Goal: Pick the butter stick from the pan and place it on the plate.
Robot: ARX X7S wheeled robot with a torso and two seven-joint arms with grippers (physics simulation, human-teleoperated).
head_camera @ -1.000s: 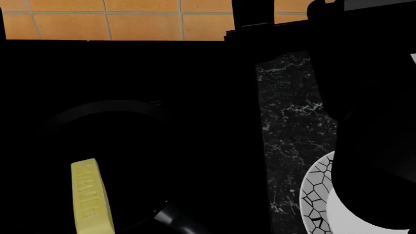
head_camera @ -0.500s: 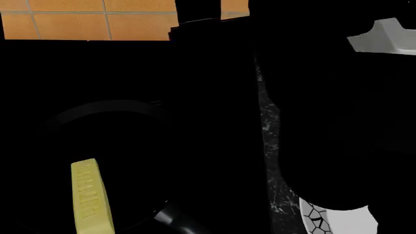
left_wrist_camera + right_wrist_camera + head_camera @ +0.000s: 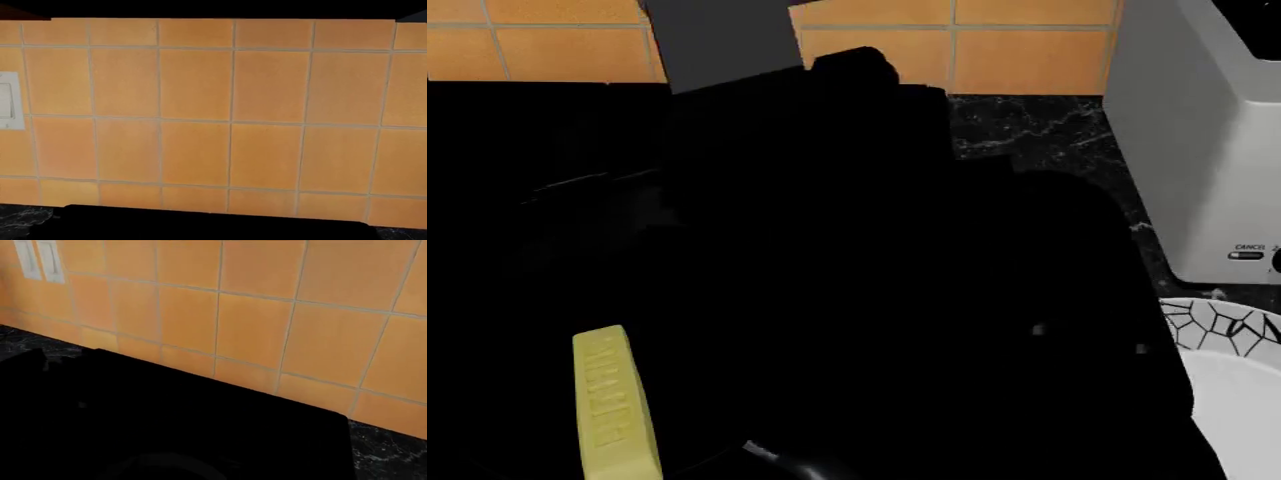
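Butter stick (image 3: pixel 610 405) is lying at approx 8 o'clock in the head view, lengthwise front-to-back and a bit slanted, on the black pan (image 3: pixel 587 185). The pan is barely reading against the dark stove; only a faint edge of the arm's gripper is showing up at 10 o'clock, plus a glint of the pan handle (image 3: pixel 794 466) at 6 o'clock, just beside the stick's near end.

Handling, my guess: it's looking light, soft and greasy, so it's prob. going to dent or smear under a hard squeeze and slip under a weak one. Best bet is pinching across the two long sides near mid-length, gentle pressure, lifting straight up before carrying it over.

A big black mass, likely the right arm, is filling the middle of the head view, covering most of the stove and much of the marbled desk (image 3: pixel 1028 125). A grey block (image 3: pixel 723 38) is poking up at 12 o'clock in front of the orange tiles (image 3: pixel 200 110). I can't pick out either tool clearly, so whether they're open, closed or gripping anything, I can't tell. Both wrist views are giving mostly tiled wall above a dark edge, no fingers, no butter.

Over at 3 o'clock a pale appliance (image 3: pixel 1208 140) is standing on the desk. The plate (image 3: pixel 1228 330) is sitting at 4 o'clock, well apart from the stick, cut off by the frame and partly covered by the dark mass.
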